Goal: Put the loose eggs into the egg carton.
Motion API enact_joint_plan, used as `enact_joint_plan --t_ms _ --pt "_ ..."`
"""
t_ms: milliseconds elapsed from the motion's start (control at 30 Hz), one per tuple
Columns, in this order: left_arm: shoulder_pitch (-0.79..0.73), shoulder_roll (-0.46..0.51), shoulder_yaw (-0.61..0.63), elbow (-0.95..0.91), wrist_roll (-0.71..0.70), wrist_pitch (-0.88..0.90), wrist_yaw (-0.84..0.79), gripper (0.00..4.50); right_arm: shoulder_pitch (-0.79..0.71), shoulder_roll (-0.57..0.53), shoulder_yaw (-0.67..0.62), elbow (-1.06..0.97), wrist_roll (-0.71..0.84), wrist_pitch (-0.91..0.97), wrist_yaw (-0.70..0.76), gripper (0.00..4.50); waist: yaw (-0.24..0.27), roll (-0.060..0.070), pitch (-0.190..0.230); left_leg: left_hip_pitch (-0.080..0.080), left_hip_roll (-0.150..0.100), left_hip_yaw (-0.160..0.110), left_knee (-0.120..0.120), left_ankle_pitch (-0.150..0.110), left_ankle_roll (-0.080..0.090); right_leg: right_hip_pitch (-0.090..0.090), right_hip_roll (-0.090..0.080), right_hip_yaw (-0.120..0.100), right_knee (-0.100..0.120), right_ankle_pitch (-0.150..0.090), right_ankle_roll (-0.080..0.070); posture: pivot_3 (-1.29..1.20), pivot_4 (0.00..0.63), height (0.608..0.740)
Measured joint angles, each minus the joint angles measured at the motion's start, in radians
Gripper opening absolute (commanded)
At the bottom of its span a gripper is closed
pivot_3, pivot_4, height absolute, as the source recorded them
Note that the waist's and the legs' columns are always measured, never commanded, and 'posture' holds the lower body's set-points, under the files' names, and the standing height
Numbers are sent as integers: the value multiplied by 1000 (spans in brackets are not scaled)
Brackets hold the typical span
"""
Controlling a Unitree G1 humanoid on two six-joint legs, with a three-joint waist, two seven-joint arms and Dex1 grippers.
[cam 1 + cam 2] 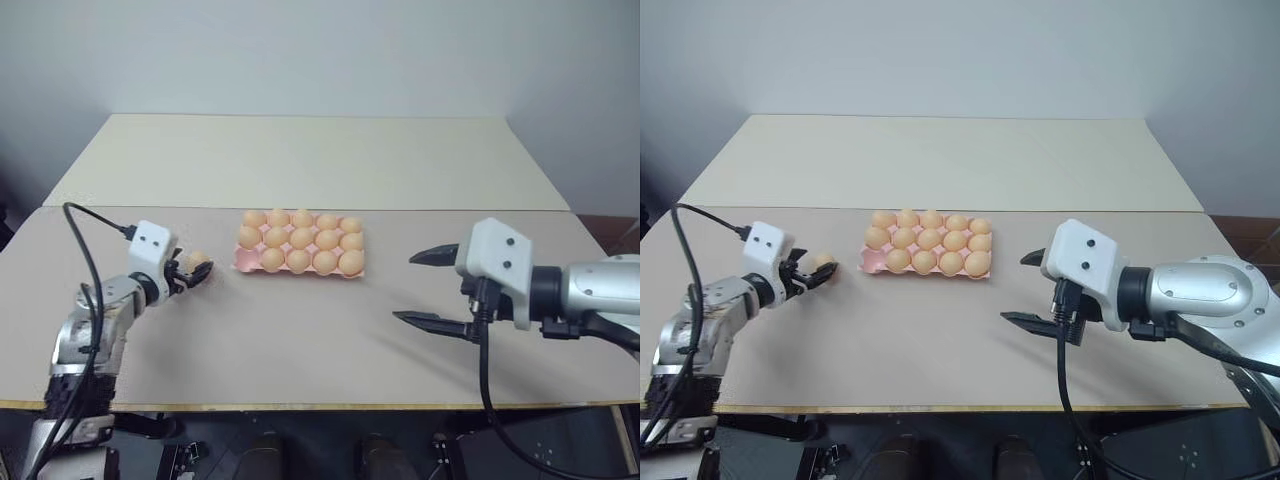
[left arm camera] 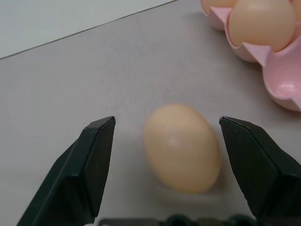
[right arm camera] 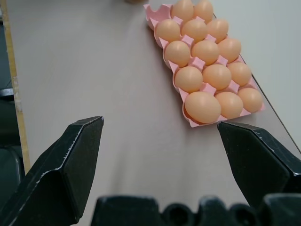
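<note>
A: On the surface [image 1: 300, 340], just left of the egg carton [image 1: 241, 264]: one loose egg [image 1: 197, 262], lying on its side, near the carton's left end but apart from it. Carton mid-surface, nearly full.

B: Free cup?

A: Looks like one, near-left corner [image 2: 286, 82], closest to the loose egg. Other cups filled, as far as visible.

B: Left jaws?

A: Open, one finger either side of the egg, gap on both sides, no contact yet. Nothing gripped.

B: Right jaws?

A: Spread wide, empty, hovering above the surface well right of the carton.

B: Step in hand?

A: Probably the grasp of the last loose egg. Next move calls for a gentle close on the egg's middle, then a lift, a short carry rightward, and a drop into the corner cup. Risk of a roll or a squeeze-out on a smooth shell.

B: View differences?

A: Left wrist view: gap between fingers and egg, plus the bare pink cup. Head views: whole layout, both arms. Right wrist view: carton lengthwise, packed rows.
</note>
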Motion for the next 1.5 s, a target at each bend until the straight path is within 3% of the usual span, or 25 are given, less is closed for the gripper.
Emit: enact_joint_plan --t_ms 133,233,367,400,567,867,1000,1167,1433,1500 --pt "-9 -19 -22 65 25 -44 5 3859 7 0 -20 -16 16 15 -23 4500 1 0 0 0 0 0 0 0 0 0 0 0 0 0 0 0 150 740" --pt "-27 -35 -38 98 41 -79 10 3243 11 0 -20 -27 23 28 -43 4500 5 0 0 0 0 0 0 0 0 0 0 0 0 0 0 0 150 740" --pt "-35 -40 -51 111 55 -104 12 2014 10 0 -20 -26 25 37 -61 4500 5 0 0 0 0 0 0 0 0 0 0 0 0 0 0 0 150 740" --pt "-36 -41 -54 112 58 -108 12 1930 10 0 -20 -25 25 39 -64 4500 5 0 0 0 0 0 0 0 0 0 0 0 0 0 0 0 150 740" --pt "-30 -36 -57 109 75 -137 11 1928 10 0 -19 -27 25 39 -69 4500 5 0 0 0 0 0 0 0 0 0 0 0 0 0 0 0 150 740" --pt "-42 -136 33 101 -53 -445 -78 1928 10 11 -14 -32 25 39 -98 4500 8 0 0 -1 -1 0 1 0 0 0 -1 0 0 0 0 0 150 740" --pt "-78 -164 28 116 -109 -455 -144 1928 11 29 -12 -51 26 41 -122 4500 7 0 0 0 0 0 1 0 0 0 0 -1 0 0 0 0 150 740" --pt "-119 -165 -46 184 -75 -501 -202 1928 17 49 -13 -69 29 45 -159 4500 7 0 0 0 -1 0 1 0 0 1 0 0 0 0 0 0 150 740" --pt "-140 -165 -64 289 -54 -582 -260 4488 52 57 -16 -76 34 55 -176 4500 6 0 0 0 -1 0 1 0 0 1 0 0 0 0 0 0 150 740" --pt "-140 -169 -56 290 -54 -593 -252 4488 53 56 -18 -76 34 55 -173 4500 6 0 0 0 -1 0 1 0 0 1 0 0 0 0 0 0 150 740"
